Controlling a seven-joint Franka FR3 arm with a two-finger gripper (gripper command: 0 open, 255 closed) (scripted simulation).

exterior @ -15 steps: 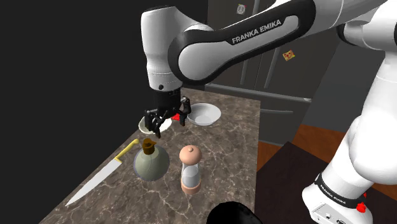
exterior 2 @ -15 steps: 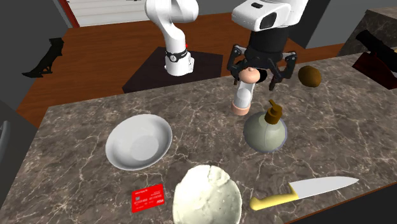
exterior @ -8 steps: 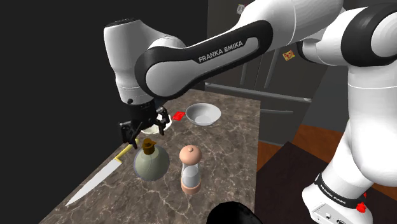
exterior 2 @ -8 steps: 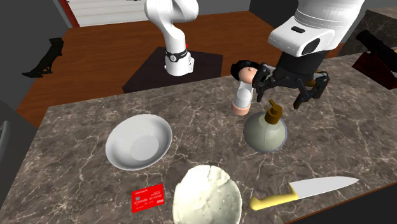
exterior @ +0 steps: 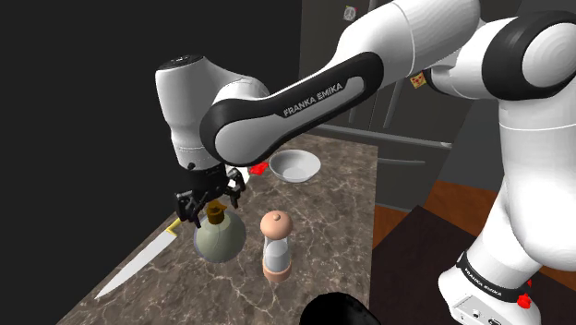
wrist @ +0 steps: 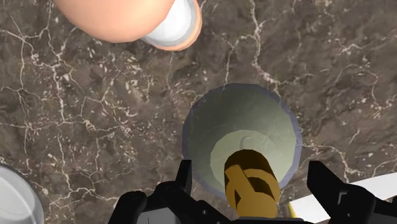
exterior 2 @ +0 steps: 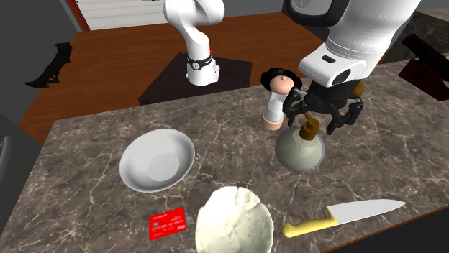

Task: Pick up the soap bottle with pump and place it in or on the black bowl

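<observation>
The soap bottle (exterior: 219, 238) (exterior 2: 299, 149) (wrist: 242, 137) is a round grey-green flask with a brass pump (wrist: 250, 181), standing upright on the dark marble counter. My gripper (exterior: 212, 198) (exterior 2: 320, 118) (wrist: 253, 184) hangs directly above it, open. One black finger stands on each side of the pump head, and neither touches it. The black bowl (exterior: 337, 309) (exterior 2: 270, 74) sits at the counter edge nearest the stand, behind a peach-topped shaker (exterior: 276, 245) (exterior 2: 277, 100) (wrist: 127, 19).
A yellow-handled knife (exterior: 138, 263) (exterior 2: 345, 215) lies beside the bottle, on the side away from the shaker. A white bowl (exterior: 295, 166) (exterior 2: 157, 159), a rougher pale bowl (exterior 2: 234, 221) and a red card (exterior: 259, 168) (exterior 2: 167, 223) lie farther along the counter.
The gripper swung away from the bowls, over to the bottle, and came down around the pump. Its fingers stayed apart throughout. Nothing on the counter moved.
</observation>
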